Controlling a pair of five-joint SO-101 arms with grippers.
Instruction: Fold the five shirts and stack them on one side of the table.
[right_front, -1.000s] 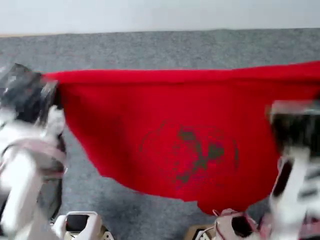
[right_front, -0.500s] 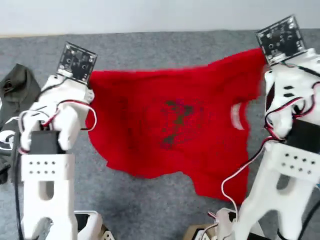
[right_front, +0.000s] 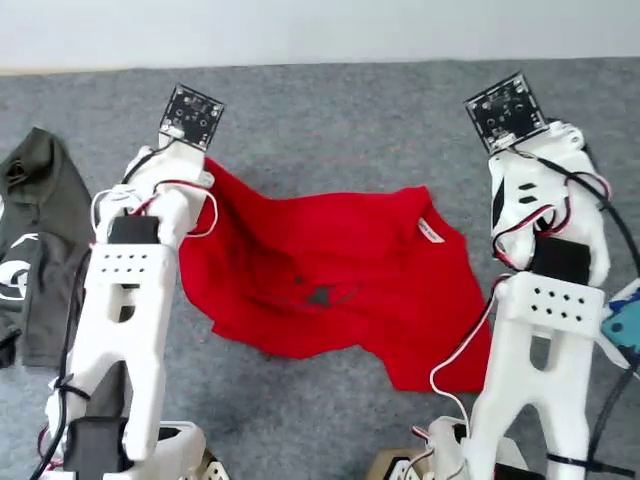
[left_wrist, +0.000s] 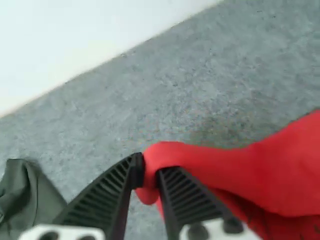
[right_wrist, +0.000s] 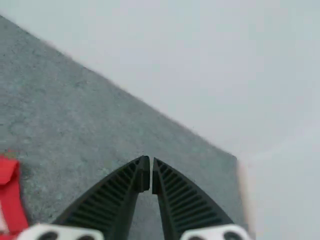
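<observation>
- Left claw (left_wrist: 149, 170) pinches a fold of the red shirt (right_front: 340, 290), which lies crumpled on the grey surface (right_front: 330, 110).
- Right claw (right_wrist: 150, 175) is pressed together, holding nothing.
- Dark green shirt (right_front: 40, 230) lies at the left edge.

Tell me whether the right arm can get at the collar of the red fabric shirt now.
Probably yes. The collar of the red fabric shirt lies on the grey carpeted table close beside the right arm, nothing between them. The right gripper is shut and empty, so it must open first.
</observation>
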